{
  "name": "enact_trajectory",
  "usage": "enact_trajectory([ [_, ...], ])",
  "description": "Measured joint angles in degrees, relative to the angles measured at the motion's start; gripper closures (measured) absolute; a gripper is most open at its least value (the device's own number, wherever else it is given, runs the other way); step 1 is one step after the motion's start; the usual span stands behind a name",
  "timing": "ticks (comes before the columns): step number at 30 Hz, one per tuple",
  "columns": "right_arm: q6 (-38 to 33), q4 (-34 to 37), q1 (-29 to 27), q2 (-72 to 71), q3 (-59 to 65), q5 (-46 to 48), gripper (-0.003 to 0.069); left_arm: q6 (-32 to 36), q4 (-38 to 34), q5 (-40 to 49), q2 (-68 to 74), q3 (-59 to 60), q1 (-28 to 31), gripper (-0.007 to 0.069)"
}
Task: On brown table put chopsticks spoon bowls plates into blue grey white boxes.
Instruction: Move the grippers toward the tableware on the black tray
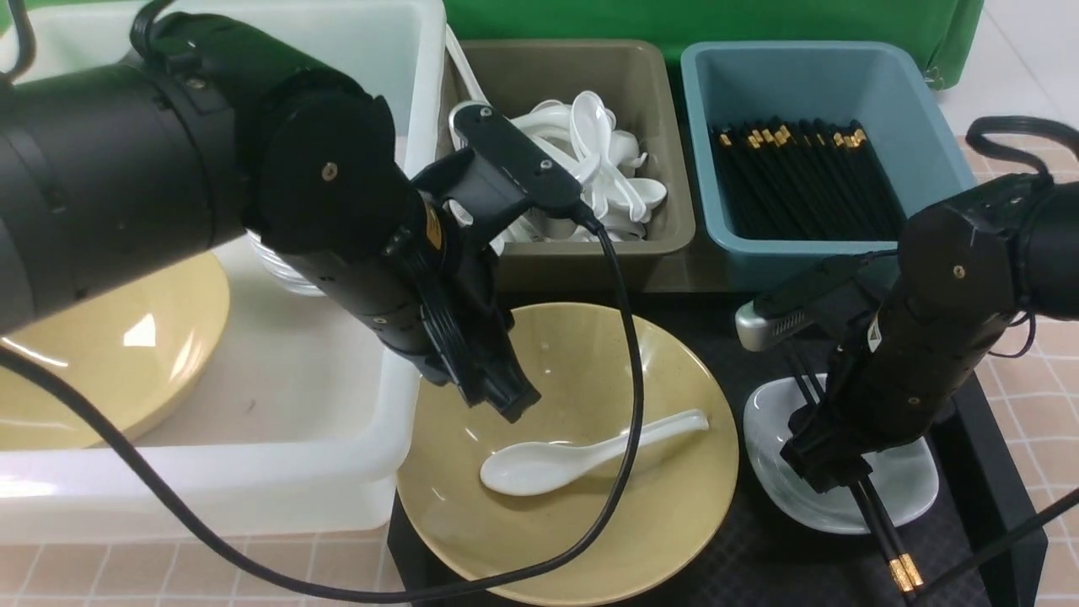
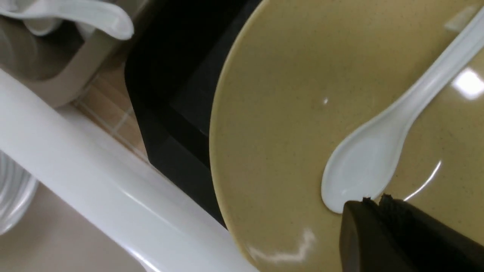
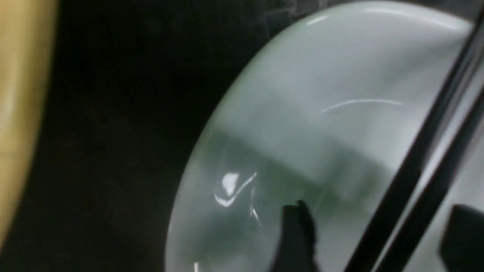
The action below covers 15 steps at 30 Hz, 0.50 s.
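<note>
Two thin black sticks with gold ends, the chopsticks [image 1: 881, 531], lie across a small shiny white plate [image 1: 910, 485] on the right side of a flat black tray [image 1: 759, 548]. The right pincer [image 1: 830, 472] hangs low over that plate. Its fingers [image 3: 298, 234] stand wide apart, one on each side of the chopsticks, and do not squeeze them.

On the left side of the tray sits a big round yellow bowl [image 1: 674, 523], and a shiny white spoon [image 1: 582, 455] lies inside it. The left pincer [image 1: 514, 405] is over the bowl, well above the scoop end of the spoon. Its fingers [image 2: 378, 234] are pressed together with nothing between them.

On the far side of the tray stand a grey plastic box [image 1: 548, 270] full of white spoons [image 1: 607, 169] and a blue plastic box [image 1: 843, 80] with a pile of chopsticks [image 1: 801, 181]. On the left, a large white plastic box [image 1: 253, 497] holds a second yellow bowl [image 1: 110, 354]. All of it rests on a pink checked table [image 1: 84, 573].
</note>
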Motion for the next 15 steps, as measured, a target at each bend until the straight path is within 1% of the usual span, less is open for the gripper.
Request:
enact_trajectory([
  [1,0.00,0.00,0.00,0.00,0.00,0.08,0.0232,0.00,0.01,-0.02,0.00,0.00,0.00,0.0623],
  [5,0.00,0.05,0.00,-0.85,0.00,1.52,0.0477,0.00,0.22,-0.02,0.00,0.00,0.00,0.0623],
  [6,0.00,0.05,0.05,-0.96,0.00,1.66,0.0489,0.00,0.26,-0.02,0.00,0.00,0.00,0.0623],
  [7,-0.16,0.10,0.05,-2.10,0.00,2.54,0.0566,-0.05,0.26,0.05,0.00,0.00,0.00,0.0623],
  [8,-0.44,0.10,0.11,-3.34,0.00,3.34,0.0578,-0.05,0.26,0.10,0.00,0.00,0.00,0.0623],
  [13,-1.39,0.15,0.11,-9.53,-0.17,5.12,0.0577,-2.34,-0.22,-1.88,0.18,0.00,0.00,0.0623],
  [15,-2.17,-0.25,0.11,-12.90,-2.07,4.90,0.0577,-4.94,-0.65,-5.75,1.27,-0.06,0.00,0.0623],
])
